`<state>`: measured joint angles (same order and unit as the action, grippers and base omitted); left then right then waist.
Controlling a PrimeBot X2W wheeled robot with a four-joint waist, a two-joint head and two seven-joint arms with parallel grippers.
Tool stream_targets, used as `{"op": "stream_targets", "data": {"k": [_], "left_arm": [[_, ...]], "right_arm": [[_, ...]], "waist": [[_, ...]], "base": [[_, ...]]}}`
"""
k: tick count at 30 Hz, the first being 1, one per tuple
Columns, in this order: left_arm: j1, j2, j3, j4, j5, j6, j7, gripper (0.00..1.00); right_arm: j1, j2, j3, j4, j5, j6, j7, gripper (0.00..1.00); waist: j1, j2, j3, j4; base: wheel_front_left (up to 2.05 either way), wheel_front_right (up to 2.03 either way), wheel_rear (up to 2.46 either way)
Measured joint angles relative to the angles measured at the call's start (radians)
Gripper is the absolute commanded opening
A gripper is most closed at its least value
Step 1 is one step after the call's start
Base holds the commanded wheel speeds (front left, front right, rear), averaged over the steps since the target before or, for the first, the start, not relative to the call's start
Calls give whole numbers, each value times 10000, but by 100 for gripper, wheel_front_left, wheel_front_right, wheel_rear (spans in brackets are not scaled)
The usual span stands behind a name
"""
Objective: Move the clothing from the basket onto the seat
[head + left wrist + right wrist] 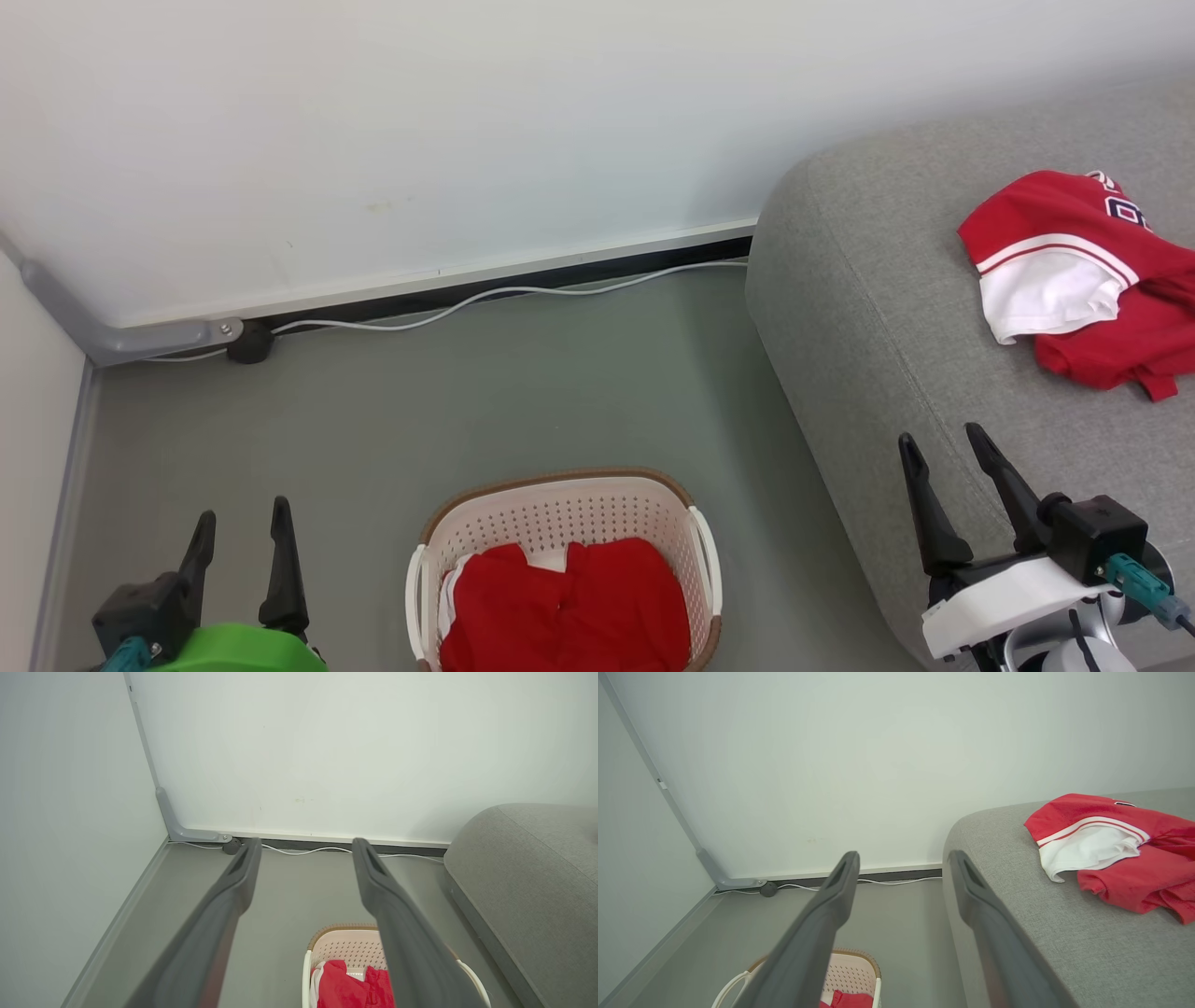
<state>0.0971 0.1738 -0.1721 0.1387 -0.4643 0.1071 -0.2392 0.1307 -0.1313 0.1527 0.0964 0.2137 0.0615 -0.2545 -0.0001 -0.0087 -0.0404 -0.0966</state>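
Gaping wide and holding nothing, the left gripper [244, 509] sits at the lower left of the head view. The right gripper [939, 434], at the lower right, is just as wide and empty. Red clothing [569, 607] fills the basket [560, 478] at bottom centre, between them. A red-and-white garment [1074, 271] lies on the grey seat [868, 308], up-frame of the right gripper.

Clothing [569, 607] in basket [560, 509]; 1 garment [1074, 271] on seat [878, 327] at right.
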Motion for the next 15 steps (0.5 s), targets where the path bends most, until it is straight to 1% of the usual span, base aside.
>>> {"op": "stream_targets", "data": {"k": [10, 13, 15], "left_arm": [[273, 13, 12, -554, 19, 4, 46, 100], [271, 31, -169, -702, 50, 4, 217, 100], [230, 121, -585, -945, 247, -2, 464, 100]], "right_arm": [[2, -31, 153, -430, -36, 33, 36, 100], [-12, -90, 151, -550, -40, 90, 63, 100], [-210, -199, 140, -805, -117, 109, 90, 100]], "waist": [[0, 0, 321, -77], [0, 0, 455, -95], [1, 0, 728, -122]], "base": [[0, 0, 0], [0, 0, 0], [0, 0, 0]]}}
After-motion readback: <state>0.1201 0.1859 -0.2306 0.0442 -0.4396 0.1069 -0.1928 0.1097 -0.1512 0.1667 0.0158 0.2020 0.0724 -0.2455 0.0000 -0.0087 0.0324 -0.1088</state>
